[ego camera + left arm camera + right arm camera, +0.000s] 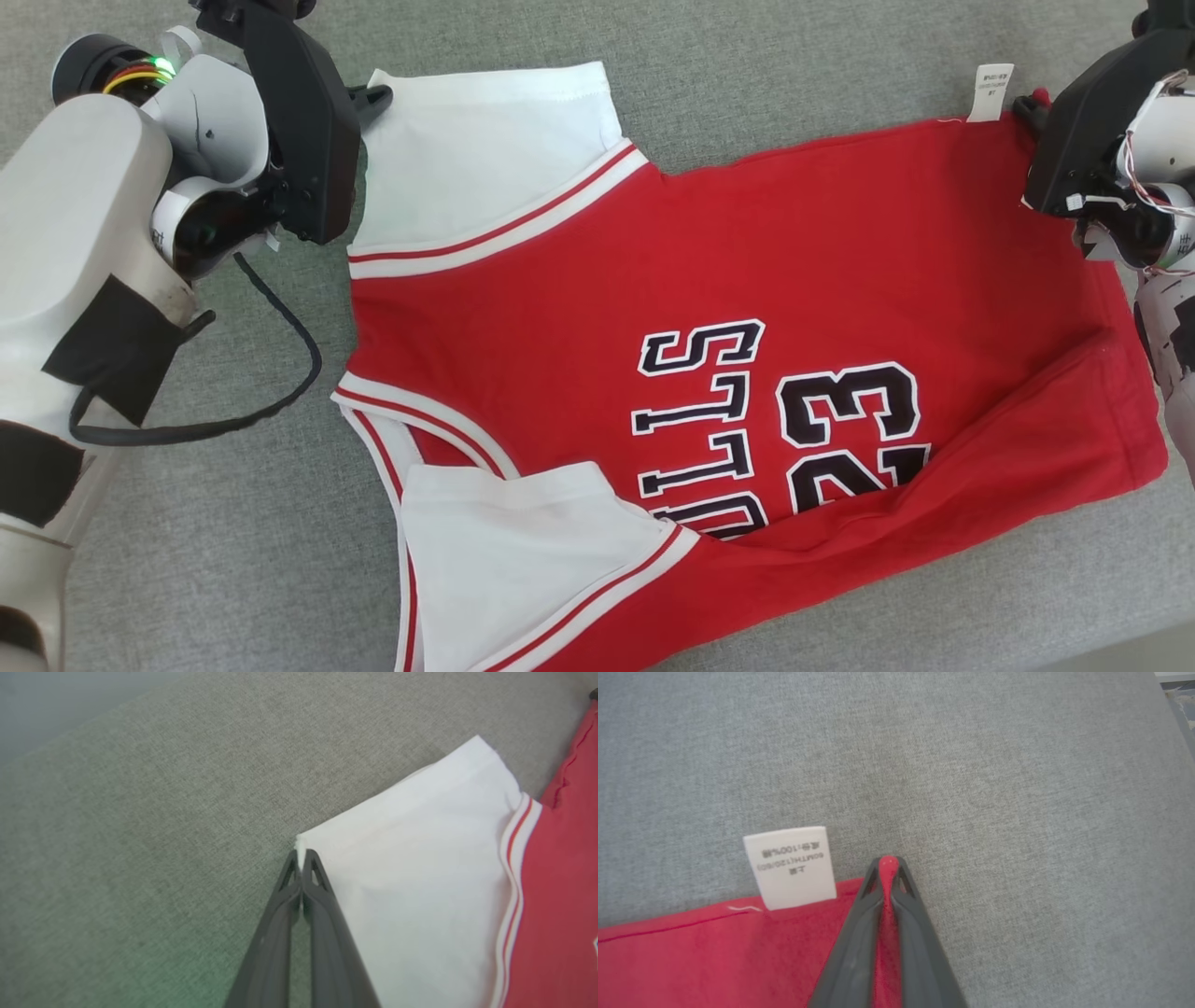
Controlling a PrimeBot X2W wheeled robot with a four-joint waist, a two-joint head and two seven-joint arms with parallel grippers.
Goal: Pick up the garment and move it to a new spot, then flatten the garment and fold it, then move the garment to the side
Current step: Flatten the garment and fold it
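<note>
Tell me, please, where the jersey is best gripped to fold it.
At its two far corners, each from the outer side: left fingers on the white sleeve corner, right fingers on the red hem corner beside the label. The jersey lies mostly flat, so only corners give thin fingers a pinch.

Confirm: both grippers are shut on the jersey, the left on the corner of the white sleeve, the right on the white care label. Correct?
One detail is off. The right gripper is shut on the red hem corner of the jersey, next to the care label and not on it, as the right wrist view shows. The left gripper is indeed shut on the corner of the white sleeve.
</note>
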